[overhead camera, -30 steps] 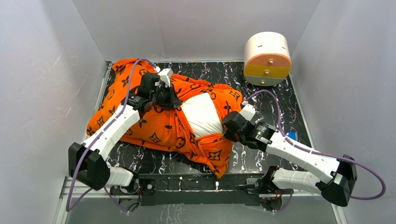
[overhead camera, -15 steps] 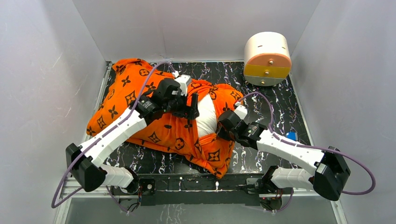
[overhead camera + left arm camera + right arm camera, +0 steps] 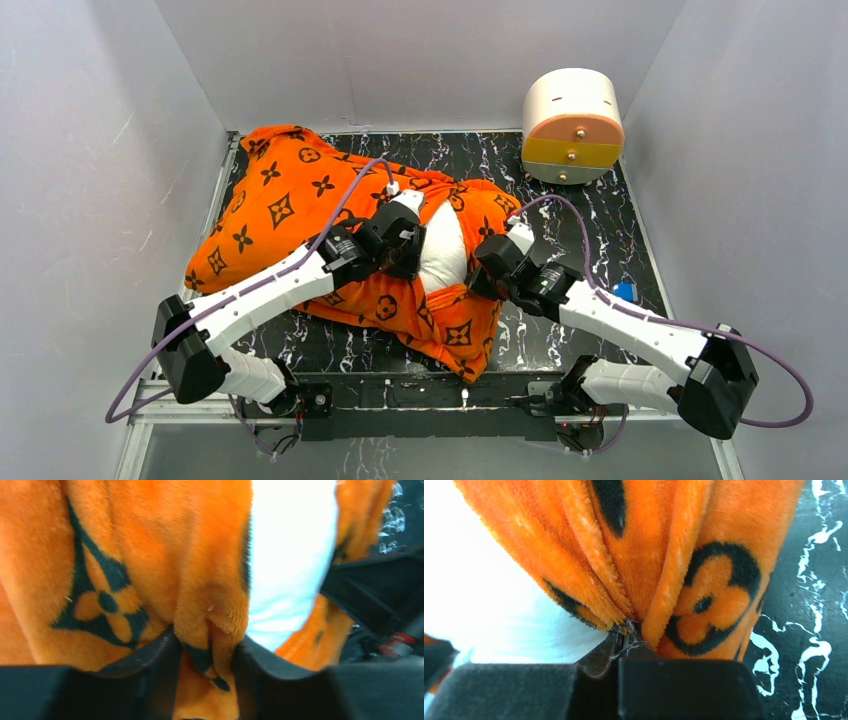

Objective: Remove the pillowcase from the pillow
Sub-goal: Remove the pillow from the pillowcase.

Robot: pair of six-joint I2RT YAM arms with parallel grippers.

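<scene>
The pillowcase [image 3: 280, 215] lay across the left and middle of the dark marbled bench [image 3: 560, 330]. Its far left corner reached up beside the left wall, and its near end drooped toward the front edge of the bench. It was bright orange plush with dark flower and diamond marks.

The left arm reached in from the near left corner. The left tool [image 3: 408, 248] sat at the left rim of the pillowcase's opening, just beside the bare white cloth. In the left wrist view the left tool [image 3: 207, 640] was clenched on a bunched fold of the pillowcase [image 3: 125, 555], with one dark finger [image 3: 150, 655] pressed to each side of the fold.

The pillow [image 3: 440, 250] was mostly inside the cover. Only a white strip of it showed, in the gap between the two tools. It showed as a bright white patch [image 3: 292, 555] to the right of the held fold.

The right tool [image 3: 478, 280] met the opposite rim of the opening. Close up, the right tool [image 3: 621, 640] was fully clenched, nipping the pleated orange edge [image 3: 704, 555], with the pillow [image 3: 484, 595] to its left and bare bench [image 3: 819, 605] to its right.

A round drawer box [image 3: 572, 122] stood at the far right corner, well apart from the pillowcase. A small blue thing [image 3: 625, 291] lay near the right edge of the bench.
</scene>
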